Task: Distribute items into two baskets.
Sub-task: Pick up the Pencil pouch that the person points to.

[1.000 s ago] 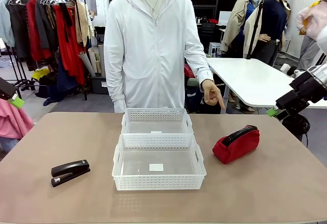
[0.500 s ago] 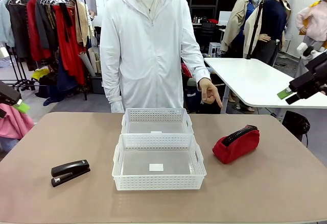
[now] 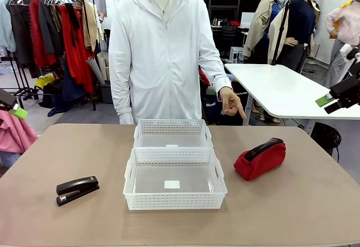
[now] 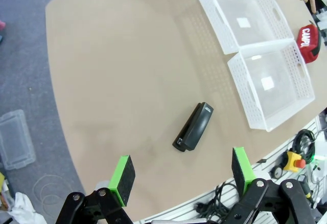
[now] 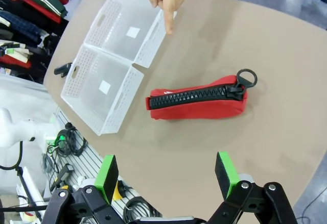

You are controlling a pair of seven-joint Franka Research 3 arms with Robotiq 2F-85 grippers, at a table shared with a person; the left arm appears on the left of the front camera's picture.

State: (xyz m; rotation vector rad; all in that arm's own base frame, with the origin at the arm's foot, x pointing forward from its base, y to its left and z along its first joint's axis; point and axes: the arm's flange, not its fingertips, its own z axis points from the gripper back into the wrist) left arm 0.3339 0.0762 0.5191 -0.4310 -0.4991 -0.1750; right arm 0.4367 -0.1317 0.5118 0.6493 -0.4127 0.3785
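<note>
Your table (image 3: 292, 202) runs across the whole front view, its near corners cut off by the frame. The person (image 3: 160, 61) stands at the far edge in a white jacket. One hand (image 3: 232, 102) hangs over the far right of the table with the forefinger pointing down. The other hand is hard to make out behind the table edge.

In the middle you have two baskets, touching end to end: the near basket (image 3: 175, 202) and the far basket (image 3: 171, 126). Each has a small white sticker on its clear bottom. The far one's lower wall is hidden behind the near one.

The pouch (image 3: 260, 160) lies right of the near basket, apart from it, zipper up. Its lettering is turned away in the front view and readable in the left wrist view. The stapler (image 3: 77, 189) lies left of the near basket, well apart from it.

Your left gripper (image 4: 182, 169) hangs over the near left of the table, fingers spread wide with nothing between them. At the front view's left edge it is mostly cut off. Your right gripper (image 5: 166, 175) is raised off the right side, to the right of the pouch, fingers likewise wide apart and bare.
</note>
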